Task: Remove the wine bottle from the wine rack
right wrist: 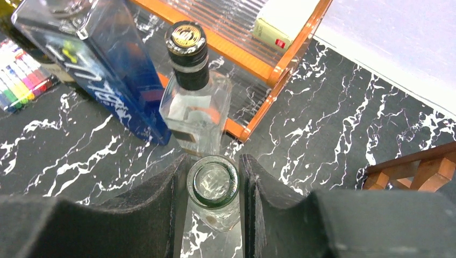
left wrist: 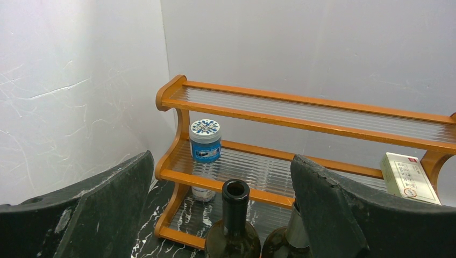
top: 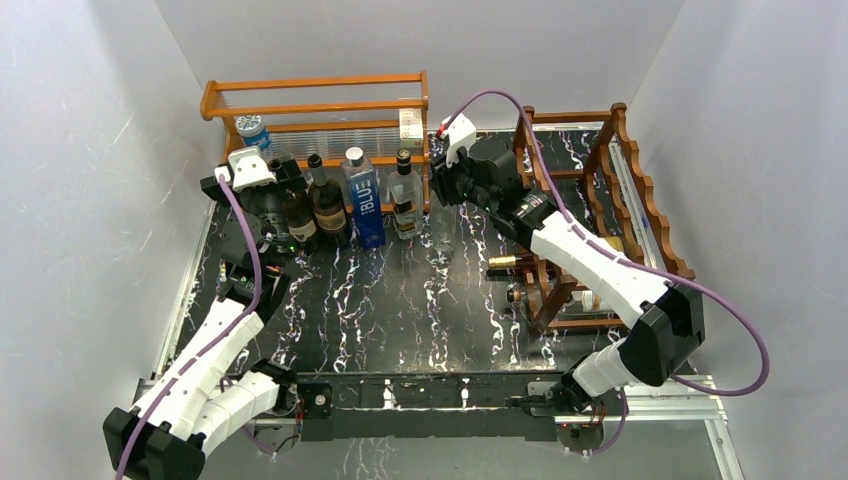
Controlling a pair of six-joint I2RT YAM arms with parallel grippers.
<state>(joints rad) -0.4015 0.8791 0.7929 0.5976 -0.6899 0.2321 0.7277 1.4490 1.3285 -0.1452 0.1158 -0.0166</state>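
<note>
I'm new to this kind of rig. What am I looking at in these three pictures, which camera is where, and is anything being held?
Two robot arms are bolted at the near edge of a black marble table. The wide picture looks down from above and behind them. The other two come from a camera on each wrist, so the dark wedges at the bottom are that arm's own fingers. At the back stands an orange shelf with a row of bottles before it, one a blue bottle. On the right is the dark wine rack. The right gripper is shut on the neck of the upright wine bottle. The left gripper is open, a dark bottle below its fingers, untouched.
</note>
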